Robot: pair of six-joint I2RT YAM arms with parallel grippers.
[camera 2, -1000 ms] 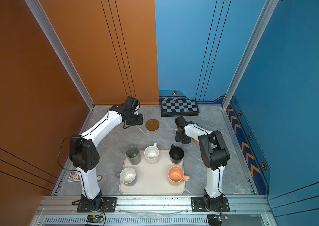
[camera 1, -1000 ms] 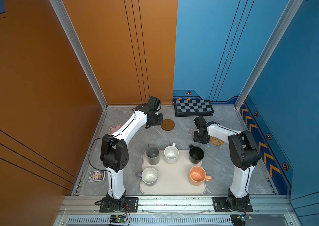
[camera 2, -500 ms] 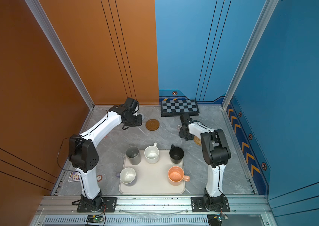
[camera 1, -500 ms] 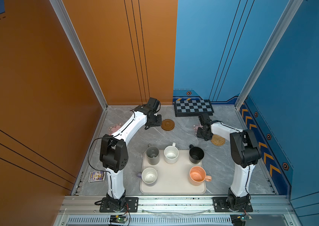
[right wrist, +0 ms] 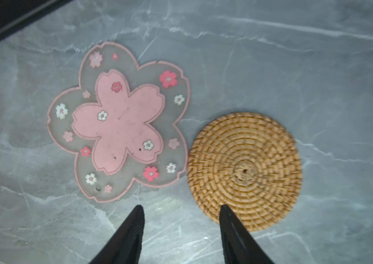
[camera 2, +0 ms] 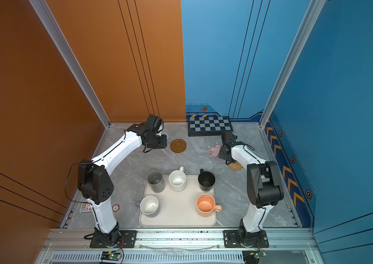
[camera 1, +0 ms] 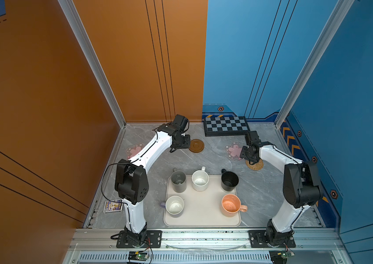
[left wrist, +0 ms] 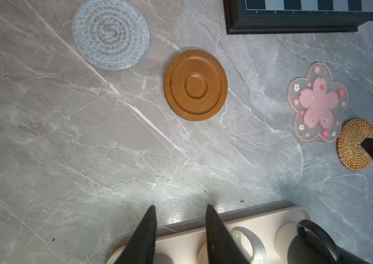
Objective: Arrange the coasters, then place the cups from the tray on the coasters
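Coaster-arranging step: right pincer [right wrist: 181, 206], apart and empty, hangs at the rattan coaster [right wrist: 245, 169]; left pincer [left wrist: 180, 205] likewise apart. Next move probably calls for gripping the rattan coaster.

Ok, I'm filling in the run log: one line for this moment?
left gripper: open, empty | right gripper: open, empty, near rattan coaster | five cups: on tray
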